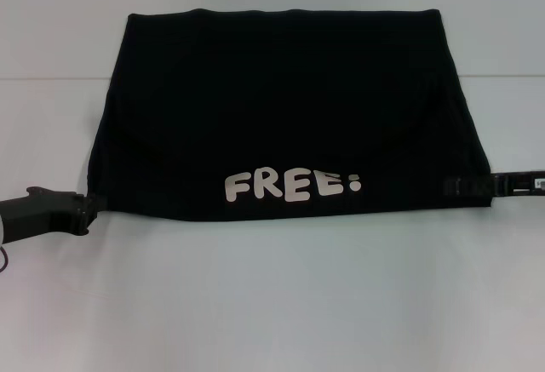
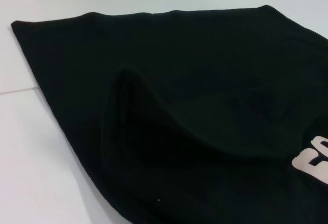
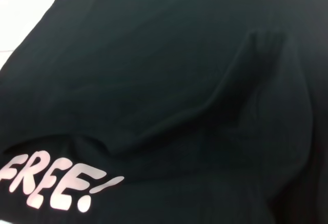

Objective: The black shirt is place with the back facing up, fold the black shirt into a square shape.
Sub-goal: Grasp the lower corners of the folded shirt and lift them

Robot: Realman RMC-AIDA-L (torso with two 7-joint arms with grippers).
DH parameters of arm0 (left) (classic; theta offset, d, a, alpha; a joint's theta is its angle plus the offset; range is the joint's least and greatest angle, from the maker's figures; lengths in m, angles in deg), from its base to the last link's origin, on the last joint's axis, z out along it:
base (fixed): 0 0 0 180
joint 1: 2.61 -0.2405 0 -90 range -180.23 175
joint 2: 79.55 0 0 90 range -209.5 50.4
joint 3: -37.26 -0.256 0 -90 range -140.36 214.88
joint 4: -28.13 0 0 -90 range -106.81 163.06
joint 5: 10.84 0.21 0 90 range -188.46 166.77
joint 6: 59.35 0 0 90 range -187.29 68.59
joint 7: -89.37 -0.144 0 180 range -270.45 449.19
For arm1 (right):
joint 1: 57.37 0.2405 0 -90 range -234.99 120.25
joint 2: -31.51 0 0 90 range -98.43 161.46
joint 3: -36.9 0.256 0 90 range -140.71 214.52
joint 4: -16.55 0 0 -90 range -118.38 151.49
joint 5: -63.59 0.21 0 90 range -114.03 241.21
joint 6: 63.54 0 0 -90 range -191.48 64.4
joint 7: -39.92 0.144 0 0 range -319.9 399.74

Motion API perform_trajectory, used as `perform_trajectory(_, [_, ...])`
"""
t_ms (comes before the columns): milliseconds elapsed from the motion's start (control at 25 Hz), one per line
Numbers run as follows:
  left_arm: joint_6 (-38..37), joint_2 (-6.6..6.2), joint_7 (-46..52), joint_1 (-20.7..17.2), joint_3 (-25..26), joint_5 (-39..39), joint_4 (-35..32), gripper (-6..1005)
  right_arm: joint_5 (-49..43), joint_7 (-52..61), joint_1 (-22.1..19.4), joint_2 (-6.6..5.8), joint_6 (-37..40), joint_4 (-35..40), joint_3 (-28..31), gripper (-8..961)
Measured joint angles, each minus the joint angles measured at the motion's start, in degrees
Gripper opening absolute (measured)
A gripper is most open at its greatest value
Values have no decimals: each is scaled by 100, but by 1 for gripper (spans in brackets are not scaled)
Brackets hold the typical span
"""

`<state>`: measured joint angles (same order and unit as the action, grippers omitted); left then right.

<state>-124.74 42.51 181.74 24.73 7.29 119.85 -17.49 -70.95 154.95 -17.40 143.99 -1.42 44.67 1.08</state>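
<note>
The black shirt (image 1: 289, 108) lies across the white table, folded over so that the white letters FREE (image 1: 289, 186) show along its near edge. My left gripper (image 1: 92, 204) is at the near left corner and is shut on the cloth there. At the near right corner my right gripper (image 1: 460, 186) is still open. The near edge runs straight between the two. In the left wrist view the shirt (image 2: 169, 90) rises in a ridge toward the camera. The right wrist view shows the shirt (image 3: 169, 80) lifted the same way, with the letters (image 3: 56, 180) below.
The white table (image 1: 272, 304) runs wide in front of the shirt and on both sides. A faint seam (image 1: 51, 77) crosses the table behind the shirt's middle.
</note>
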Motion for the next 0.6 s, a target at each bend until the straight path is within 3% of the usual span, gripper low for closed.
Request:
perform_trajectory(200, [0, -4, 0, 5, -1, 0, 1, -1, -1, 26, 33, 34, 20, -1, -144, 917])
perform_trajectory(520, [6, -5, -1, -3, 4, 0, 15, -1, 80, -2, -62, -2, 162, 59, -143, 566])
perform_trajectory(600, [11, -1, -1, -6, 16, 0, 35, -2, 71, -11, -69, -18, 216, 60, -154, 522])
